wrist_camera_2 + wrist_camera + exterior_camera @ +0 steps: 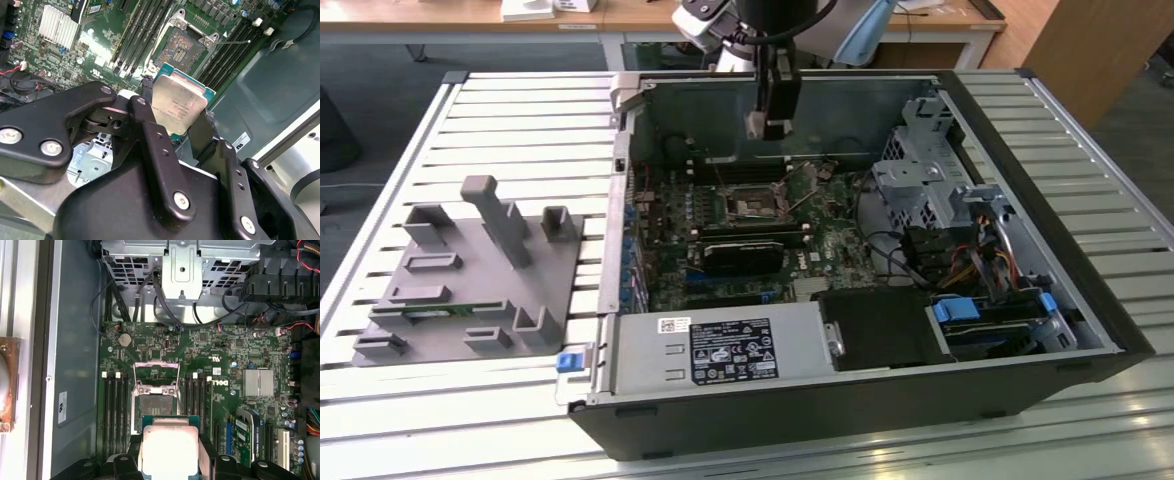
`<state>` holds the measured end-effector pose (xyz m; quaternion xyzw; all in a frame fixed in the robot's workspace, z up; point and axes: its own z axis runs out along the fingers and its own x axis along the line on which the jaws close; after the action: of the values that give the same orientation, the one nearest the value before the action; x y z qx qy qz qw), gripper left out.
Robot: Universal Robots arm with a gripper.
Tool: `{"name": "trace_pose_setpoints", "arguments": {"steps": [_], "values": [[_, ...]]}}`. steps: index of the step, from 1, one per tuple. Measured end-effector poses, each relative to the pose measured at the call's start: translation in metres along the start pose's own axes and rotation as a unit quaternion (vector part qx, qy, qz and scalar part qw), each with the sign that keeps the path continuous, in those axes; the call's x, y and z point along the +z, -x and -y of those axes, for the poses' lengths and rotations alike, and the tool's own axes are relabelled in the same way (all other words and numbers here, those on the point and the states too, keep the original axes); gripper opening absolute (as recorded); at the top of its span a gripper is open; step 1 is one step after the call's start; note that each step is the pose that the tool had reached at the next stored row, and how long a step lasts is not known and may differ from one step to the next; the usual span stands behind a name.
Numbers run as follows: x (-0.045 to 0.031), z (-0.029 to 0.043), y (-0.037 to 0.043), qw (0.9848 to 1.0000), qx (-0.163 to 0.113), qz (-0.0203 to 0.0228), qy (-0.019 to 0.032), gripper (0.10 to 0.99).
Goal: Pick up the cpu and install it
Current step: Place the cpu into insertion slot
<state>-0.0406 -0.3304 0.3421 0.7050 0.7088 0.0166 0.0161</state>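
Exterior view, from its left to its right:
- The grey moulded fixture sits on the slatted table, just beside the open computer case.
- Inside the case, the motherboard lies flat. The cpu socket is near its middle, with a black block just below it in this view.
- The gripper hangs from the arm above the rear part of the board, clear of it.
- The drive cage and bundled cables fill the exterior view's right side of the case.

Second wrist view:
- The gripper is closed on the cpu. One black finger presses each of two opposite edges, and the silvery top faces the camera.
- The chip is held in the air, tilted in this view, with the socket beyond it.
- The socket's retention frame is swung up and its contact field is bare.

First wrist view:
- The cpu is between the fingers, just short of the empty socket.
- Memory slots flank the socket on both sides.
- A finned silver heatsink sits further along the board.
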Motion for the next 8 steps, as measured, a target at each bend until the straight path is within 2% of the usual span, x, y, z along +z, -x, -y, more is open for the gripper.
{"name": "trace_pose_setpoints", "arguments": {"steps": [8], "values": [[0.0048, 0.0002, 0.0, 1.0, 0.0, 0.0, 0.0, 0.533]]}}
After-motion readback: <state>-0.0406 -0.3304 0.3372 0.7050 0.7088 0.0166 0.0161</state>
